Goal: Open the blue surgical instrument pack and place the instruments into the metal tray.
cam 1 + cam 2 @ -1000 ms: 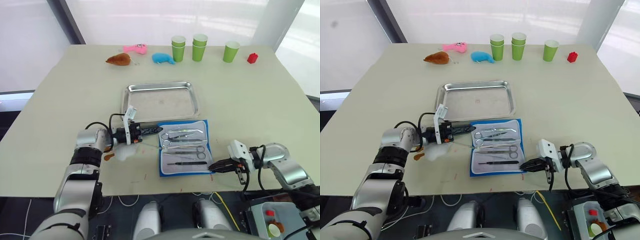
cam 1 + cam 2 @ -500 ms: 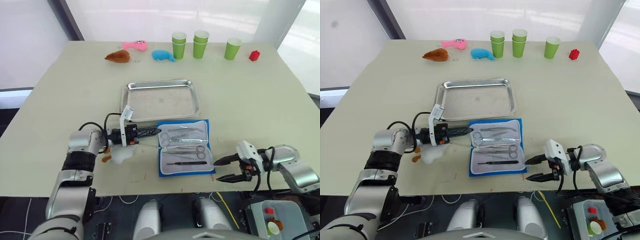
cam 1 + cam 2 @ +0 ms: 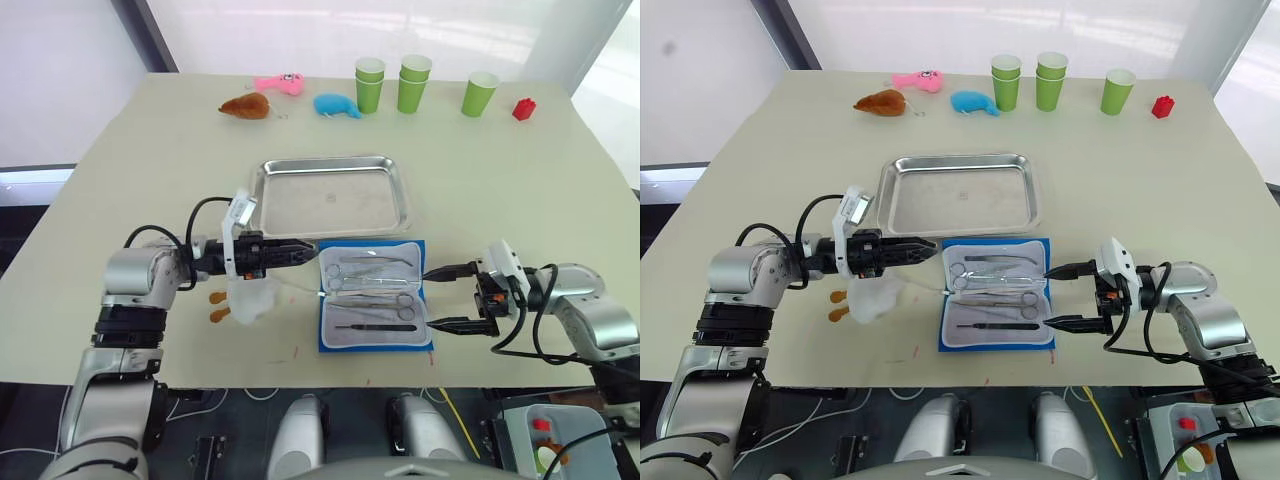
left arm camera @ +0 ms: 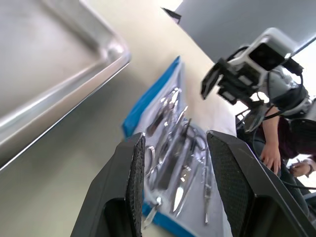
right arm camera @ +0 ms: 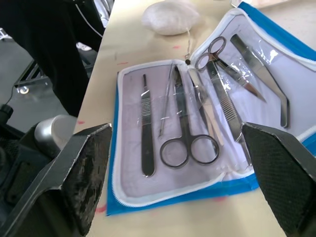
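The flat blue fabric instrument pack (image 3: 376, 296) is showing a pale grey-white lining edged in white, with thin silver metal instruments (image 3: 368, 285) gleaming on it. The shallow steel tray (image 3: 333, 196) is shining silvery grey on the cream worktop (image 3: 150, 160). Five light green paper cups (image 3: 415, 85), a small red block (image 3: 523, 109), pink (image 3: 279, 82), brown (image 3: 246, 105) and blue (image 3: 337, 105) plush toys are adding colour.

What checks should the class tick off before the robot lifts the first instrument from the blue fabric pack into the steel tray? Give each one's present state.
1. Blue fabric surgical pack lies open, lining up: ok.
2. Thin silver instruments are all in the pack: ok.
3. Shallow steel tray holds nothing: ok.
4. Right gripper is open beside the pack's edge: ok.
5. Left gripper is open: ok.
6. Instruments lie free of the clear retaining strips: not ok.
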